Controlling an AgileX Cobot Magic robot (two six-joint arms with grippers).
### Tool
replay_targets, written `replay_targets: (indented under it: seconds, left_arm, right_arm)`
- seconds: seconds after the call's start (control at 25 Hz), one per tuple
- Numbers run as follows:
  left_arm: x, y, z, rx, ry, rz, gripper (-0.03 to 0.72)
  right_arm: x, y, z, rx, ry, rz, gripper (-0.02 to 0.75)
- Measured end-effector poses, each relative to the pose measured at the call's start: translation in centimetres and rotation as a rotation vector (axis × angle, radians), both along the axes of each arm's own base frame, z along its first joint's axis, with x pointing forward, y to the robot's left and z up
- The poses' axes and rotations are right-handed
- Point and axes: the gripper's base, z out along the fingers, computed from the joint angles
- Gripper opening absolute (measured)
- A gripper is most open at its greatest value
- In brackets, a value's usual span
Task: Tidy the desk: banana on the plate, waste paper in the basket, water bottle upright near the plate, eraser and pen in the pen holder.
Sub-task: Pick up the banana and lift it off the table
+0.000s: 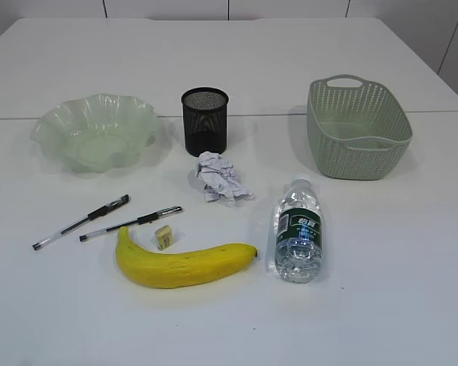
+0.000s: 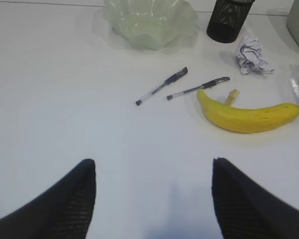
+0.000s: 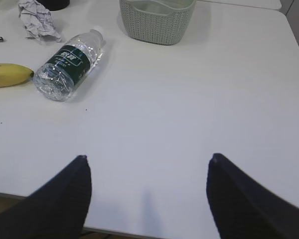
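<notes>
Exterior view is showing nothing tidied yet: the long curved yellow banana (image 1: 185, 265) is lying on the plain white desk (image 1: 382, 305), well apart from the pale green ruffled plate (image 1: 95, 130). Left gripper (image 2: 153, 172) and right gripper (image 3: 147, 167) are hanging spread, empty. The left should be straddling the banana's middle crosswise, avoiding the tiny yellow eraser (image 1: 163, 237) beside it.

Desk (image 1: 412, 305): bare white surface along the near edge and far right, open to approach. Far row: plate (image 1: 95, 131), pen holder (image 1: 205, 120), basket (image 1: 356, 127), with clear gaps between them. Crumpled paper (image 1: 222, 178): just in front of the pen holder. Middle cluster: two pens (image 1: 107, 218), eraser (image 1: 164, 237) tight against the banana (image 1: 185, 264). Water bottle (image 1: 298, 229): lying flat right of the banana's tip, a narrow gap between. Open desk in front of the basket.
</notes>
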Motion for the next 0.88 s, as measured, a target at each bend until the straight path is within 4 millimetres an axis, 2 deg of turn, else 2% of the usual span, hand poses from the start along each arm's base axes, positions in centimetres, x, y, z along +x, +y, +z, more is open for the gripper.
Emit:
replay_targets:
  seconds: [0.24,0.48,0.68,0.88]
  left_arm:
    - [0.1,-0.2,0.2,-0.004,-0.024,-0.017,0.517]
    - [0.3,-0.9,2.6,0.054,-0.109,-0.141,0.516]
    - [3.1,-1.1,5.2,0.105,-0.051,-0.206,0.49]
    - [6.7,-1.1,8.9,0.159,-0.028,-0.25,0.485]
  right_arm:
    - [0.0,0.0,0.0,0.0,0.0,0.0,0.536]
    - [0.0,0.0,0.0,0.0,0.0,0.0,0.536]
    - [0.0,0.0,0.0,0.0,0.0,0.0,0.536]
    - [0.0,0.0,0.0,0.0,0.0,0.0,0.536]
